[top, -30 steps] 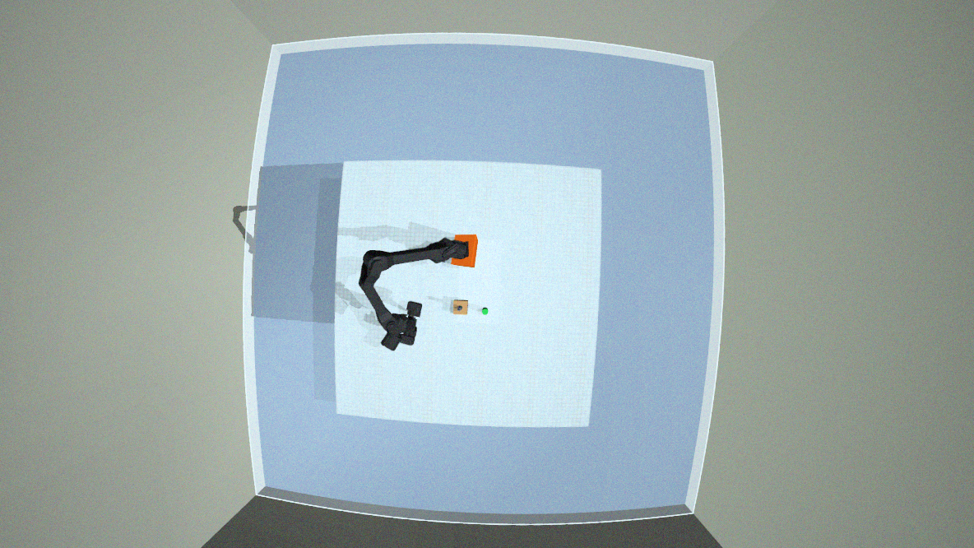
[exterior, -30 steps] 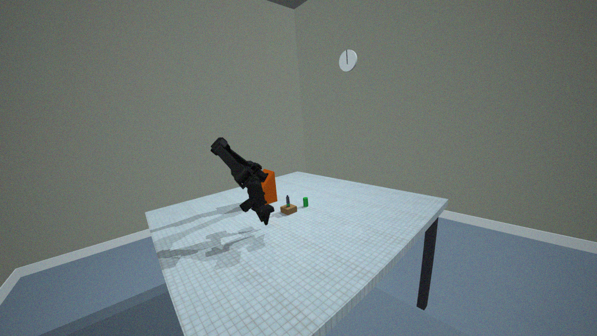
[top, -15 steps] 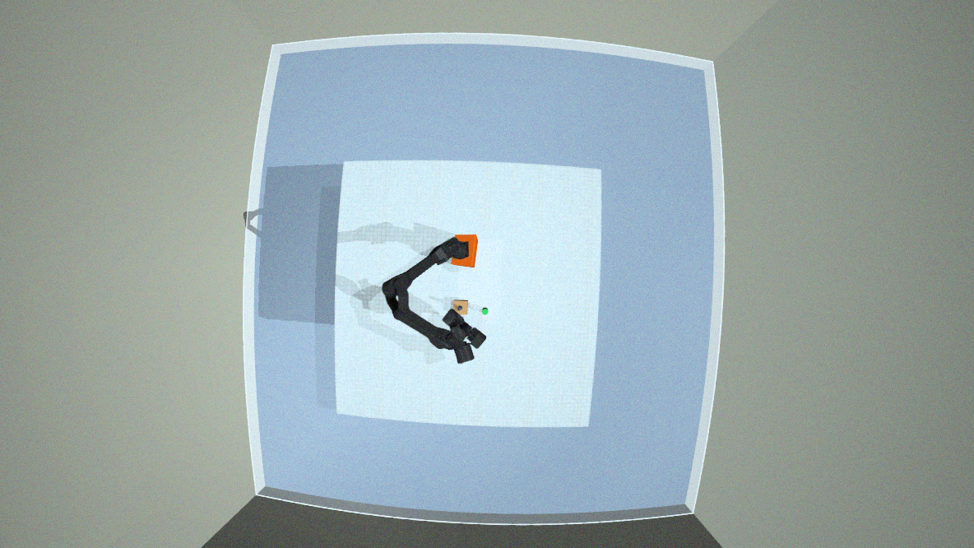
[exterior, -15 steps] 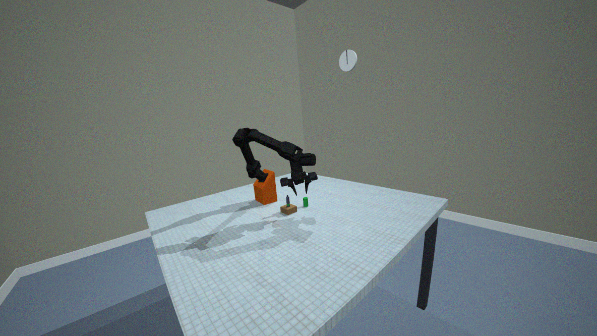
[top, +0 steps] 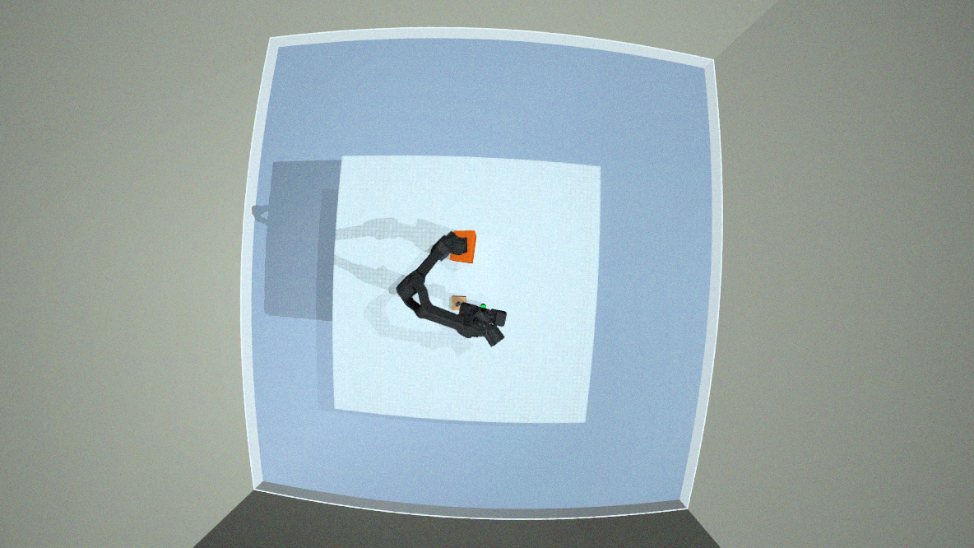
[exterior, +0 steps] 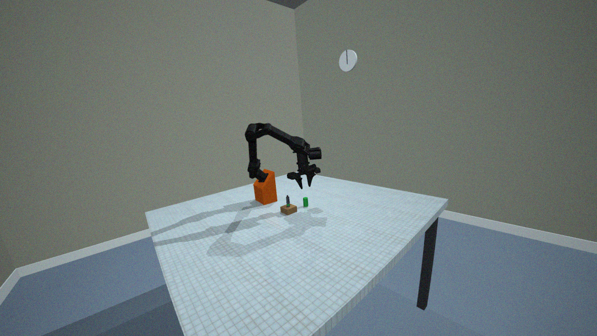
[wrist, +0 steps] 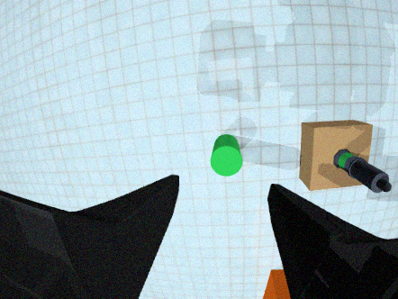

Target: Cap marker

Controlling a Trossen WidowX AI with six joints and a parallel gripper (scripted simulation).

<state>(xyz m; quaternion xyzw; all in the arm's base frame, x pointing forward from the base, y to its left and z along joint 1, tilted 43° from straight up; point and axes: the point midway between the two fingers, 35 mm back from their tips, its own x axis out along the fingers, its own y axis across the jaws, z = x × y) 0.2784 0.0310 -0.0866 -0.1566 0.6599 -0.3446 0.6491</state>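
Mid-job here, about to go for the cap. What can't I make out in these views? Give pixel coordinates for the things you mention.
- Top view: the fingertips of the gripper (top: 487, 318) (exterior: 305, 187) (wrist: 223, 184), hidden by the gripper's own body and the arm.
- Top view: most of the green cap (top: 483, 305) (exterior: 305, 202) (wrist: 226, 159), covered by the gripper.
- Wrist view: most of the orange base (top: 464, 257) (exterior: 265, 192) (wrist: 275, 285), cut off by the lower edge and covered by a finger.
- Exterior view: the cap's underside, against the table.

In the top view, the arm (top: 442, 318) hides the gripper's fingertips and perhaps part of the green cap (top: 483, 305) (exterior: 305, 202) (wrist: 226, 158). The wrist view's edge cuts off 2 black fingers and most of the orange base (wrist: 275, 288). The marker's lower end (wrist: 343, 158) is hidden inside the holder block (top: 458, 297) (exterior: 288, 210) (wrist: 321, 144).
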